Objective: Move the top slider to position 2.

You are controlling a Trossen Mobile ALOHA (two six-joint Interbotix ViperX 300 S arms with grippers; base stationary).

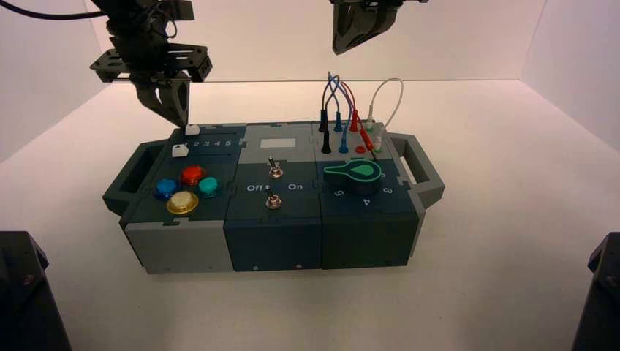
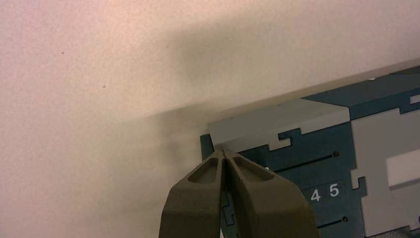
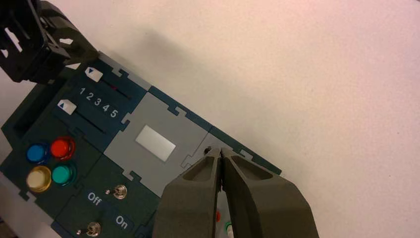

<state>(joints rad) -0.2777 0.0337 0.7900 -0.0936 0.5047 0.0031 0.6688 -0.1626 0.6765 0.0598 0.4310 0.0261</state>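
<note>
The top slider (image 1: 193, 130) is a tiny white square knob at the far left corner of the box (image 1: 292, 241). In the right wrist view the top slider (image 3: 93, 74) sits at the end of its slot by the numeral 1. Position 2 (image 3: 89, 96) is the printed 2 in the row 1 to 5; it also shows in the high view (image 1: 205, 144). My left gripper (image 1: 181, 121) is shut and empty, its tips (image 2: 224, 152) just left of the knob, which its fingers hide in the left wrist view. My right gripper (image 1: 356, 36) is shut and parked high above the wires.
The twin white slider knob (image 1: 179, 151) sits just in front, also at its left end (image 3: 66, 105). Round coloured buttons (image 1: 183, 190) lie nearer me. Toggle switches (image 1: 275, 170), a green dial (image 1: 356, 172) and looped wires (image 1: 351, 102) fill the middle and right.
</note>
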